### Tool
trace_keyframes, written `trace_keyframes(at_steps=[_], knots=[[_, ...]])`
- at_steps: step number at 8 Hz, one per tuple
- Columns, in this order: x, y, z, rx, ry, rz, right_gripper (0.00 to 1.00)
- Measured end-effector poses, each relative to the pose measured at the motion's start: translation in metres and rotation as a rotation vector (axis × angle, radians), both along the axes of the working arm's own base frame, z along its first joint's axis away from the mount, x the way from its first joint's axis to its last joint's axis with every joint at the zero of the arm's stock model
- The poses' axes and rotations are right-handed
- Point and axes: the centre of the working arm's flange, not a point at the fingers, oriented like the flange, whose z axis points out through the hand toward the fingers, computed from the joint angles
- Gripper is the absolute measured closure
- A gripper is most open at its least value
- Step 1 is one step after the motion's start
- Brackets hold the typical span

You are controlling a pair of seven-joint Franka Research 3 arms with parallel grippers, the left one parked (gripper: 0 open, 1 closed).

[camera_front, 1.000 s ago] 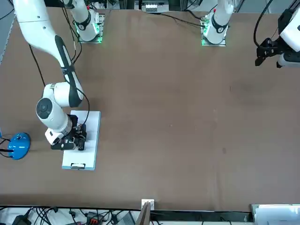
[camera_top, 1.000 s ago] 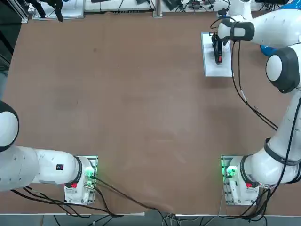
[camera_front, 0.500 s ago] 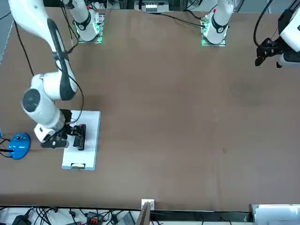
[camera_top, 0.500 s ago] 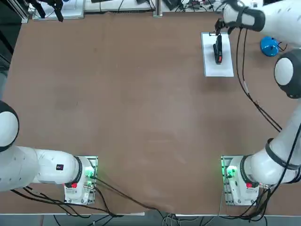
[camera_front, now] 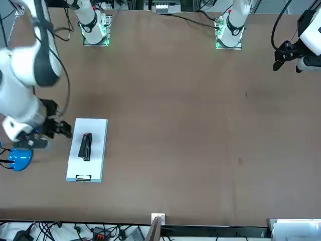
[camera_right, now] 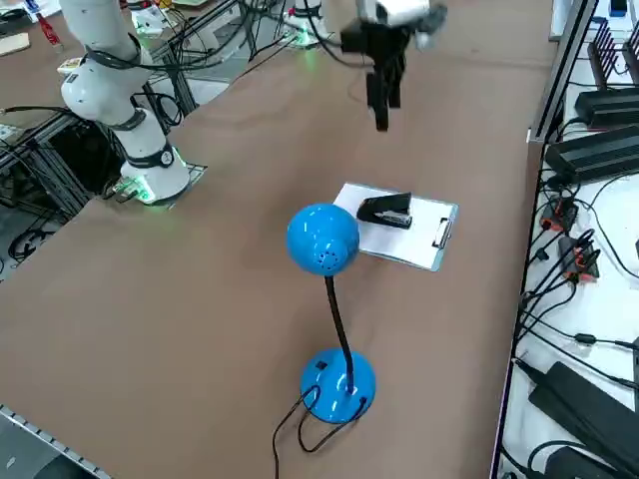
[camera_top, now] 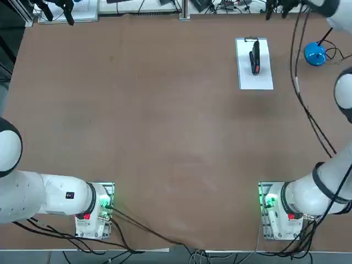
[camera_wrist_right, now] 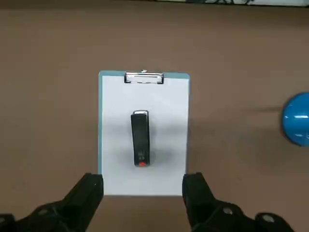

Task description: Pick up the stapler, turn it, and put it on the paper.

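The black stapler (camera_wrist_right: 140, 138) with its red patch lies lengthwise on the middle of the white paper (camera_wrist_right: 116, 121), whose metal clip (camera_wrist_right: 144, 78) is at one short edge. From overhead, the stapler (camera_top: 254, 56) and paper (camera_top: 256, 78) sit at the table's far right. My right gripper (camera_wrist_right: 143, 181) hangs open and empty well above them, touching nothing. In the right side view the gripper (camera_right: 381, 108) points down, high over the table beyond the stapler (camera_right: 386, 212). In the front view the gripper (camera_front: 61, 129) shows left of the paper (camera_front: 95, 165).
A blue desk lamp (camera_right: 322, 239) stands just right of the paper, its base (camera_right: 337, 384) near the table's right edge; it also shows in the top view as a blue lamp (camera_top: 315, 54). Cables run along the far edge.
My right gripper has risen and pulled back from the stapler, which stays lying on the paper. The arm has swung up toward the far right corner.
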Motion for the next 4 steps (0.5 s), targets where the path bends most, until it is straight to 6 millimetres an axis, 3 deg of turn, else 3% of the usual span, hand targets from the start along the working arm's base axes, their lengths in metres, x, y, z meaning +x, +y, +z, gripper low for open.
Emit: trace_keyframes(at_steps=[2,4], knots=[[-0.031,-0.015,0.050,0.015,0.030,-0.026,0.00],[-0.058,-0.018,0.080,0.016,0.072,-0.032,0.00]])
